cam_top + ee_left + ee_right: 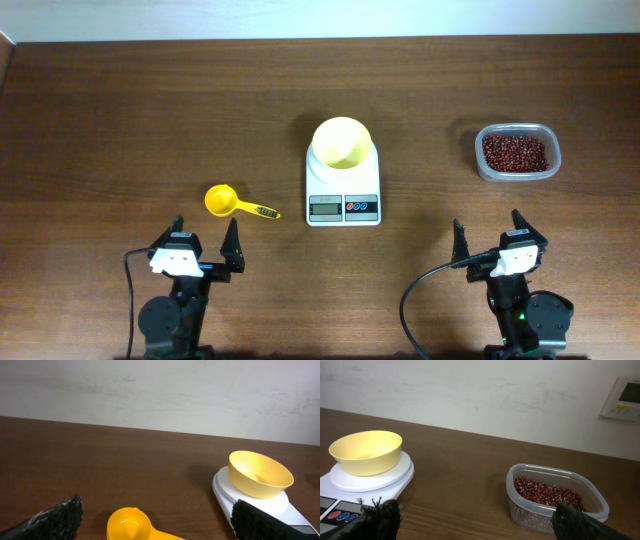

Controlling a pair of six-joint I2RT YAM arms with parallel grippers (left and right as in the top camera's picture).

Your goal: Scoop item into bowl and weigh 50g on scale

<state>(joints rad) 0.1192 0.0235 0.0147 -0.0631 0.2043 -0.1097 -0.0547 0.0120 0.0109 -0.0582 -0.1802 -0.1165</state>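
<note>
1. The left gripper (206, 228) stands at the near edge of the wooden desk (120, 120), toward its left end. Its two black fingers are spread wide apart with nothing between them.
2. Just ahead of it lies a small orange-yellow plastic scoop (222, 200), clear of both fingers. The cup faces up and the handle points right, toward the middle of the desk.
3. The right gripper (487, 222) stands at the same near edge, toward the right end, with its fingers likewise wide apart and empty.
4. The heap of small dark reddish-brown beans (515, 153) lies in a clear rounded-rectangular plastic tub (480, 152). The tub is ahead of the right gripper and a little to its right, well apart from it and near the desk's right edge.
5. A small white digital kitchen scale (343, 190) sits mid-desk between the two arms, with its display and its red and blue buttons facing the near edge.
6. A small round pale-yellow plastic bowl (342, 150) stands upright on the scale's round platform, its inside bare yellow.
7. Writing:
   - The figures on the scale's grey display are too small to read.
   - So are the dark marks along the scoop's handle.
   - In the right wrist view, the print on a white wall panel (625, 397) cannot be made out.
</note>
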